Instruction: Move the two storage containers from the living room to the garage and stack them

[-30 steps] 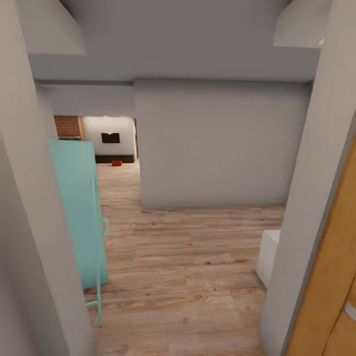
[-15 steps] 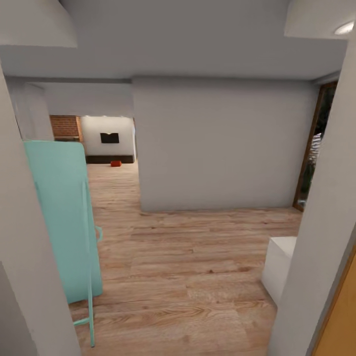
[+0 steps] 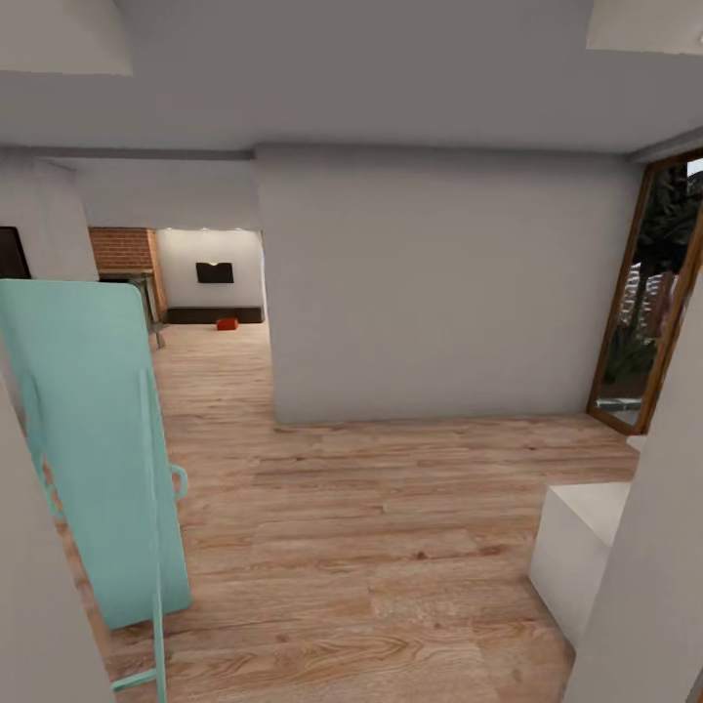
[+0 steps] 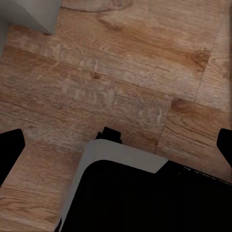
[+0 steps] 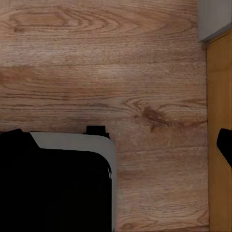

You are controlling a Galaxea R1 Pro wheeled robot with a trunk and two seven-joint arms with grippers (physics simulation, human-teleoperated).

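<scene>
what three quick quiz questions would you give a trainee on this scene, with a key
1. True or false: the orange-red storage container lies on the light wood floor at the far end of the passage, in front of the low dark bench.
2. What colour is the tall panel standing at the left of the head view: A mint green, B yellow, C black?
3. Fill in: the wall beside the far opening, left of the black TV, is red ____.

Key
1. True
2. A
3. brick
</scene>
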